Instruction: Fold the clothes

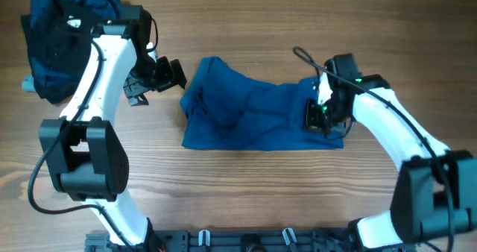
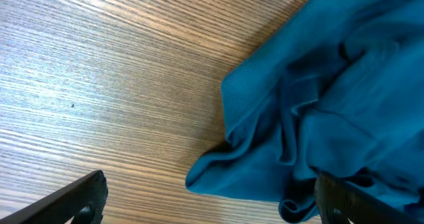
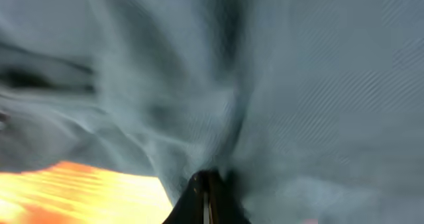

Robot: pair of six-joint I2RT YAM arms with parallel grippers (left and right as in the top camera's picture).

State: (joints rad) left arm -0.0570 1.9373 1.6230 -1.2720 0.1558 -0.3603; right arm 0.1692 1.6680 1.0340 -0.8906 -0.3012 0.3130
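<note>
The shirt [image 1: 253, 114] lies crumpled between the grippers. The right gripper [image 1: 319, 116] pinches its right edge tight; the left gripper [image 1: 162, 74] gapes empty beside it. Best lift slowly, keeping the fabric taut.

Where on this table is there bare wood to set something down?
A broad bare stretch of the wooden table lies between the crumpled medium-blue polo shirt and the table's near edge. Another strip runs behind the shirt. Crowded: the far-left corner, with a dark heap of clothes, and both shirt ends, where the open left gripper hovers and the right gripper pinches fabric.
</note>
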